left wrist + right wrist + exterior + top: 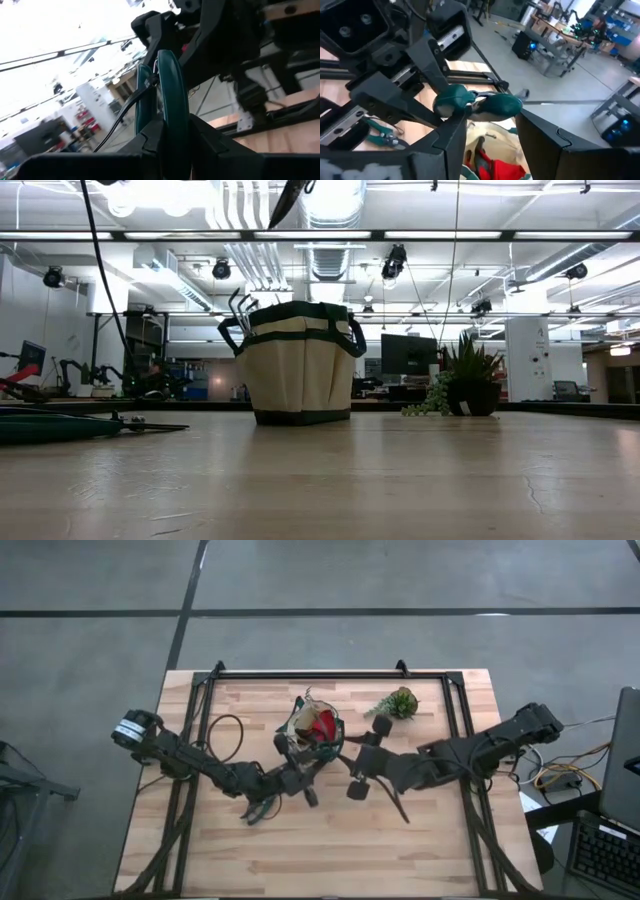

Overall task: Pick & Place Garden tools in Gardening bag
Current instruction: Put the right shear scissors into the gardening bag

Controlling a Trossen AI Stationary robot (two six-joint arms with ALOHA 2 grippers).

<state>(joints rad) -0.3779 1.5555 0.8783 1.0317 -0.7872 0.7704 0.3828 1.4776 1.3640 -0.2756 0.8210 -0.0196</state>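
**Item: pruning shears (167, 95), green-handled.** Held off the table over the near rim of the gardening bag (316, 730), between the two grippers. The two teal handles lie close together, smooth and rounded at the ends, with a dark wire spring or catch between them. The blades are hidden inside the grip.

**Relation for the coming move.** The long axis runs straight out from the left gripper (175, 132), whose fingers are clamped on the blade end. The handle ends point towards the right gripper (487, 117). In the right wrist view the bag's open mouth lies directly below those ends. The likely next step is a handover to the right gripper from the left arm, which has the grip.

**Right gripper.** Fingers apart, one either side of the handle ends. Whether either finger touches a handle cannot be told.

**Gardening bag.** Round tan fabric with dark green trim and handles, upright at the table's middle, towards the far side. It already holds a red piece (495, 167). Dark rake tines (238, 305) stand above the rim.

**Second shears (260, 810).** Also green-handled — lying flat on the table (420, 860), near the left forearm and well apart from the bag. Not yet picked up.

**Small plant (398, 702).** Stands beside the bag towards the right arm's side — not part of the job.
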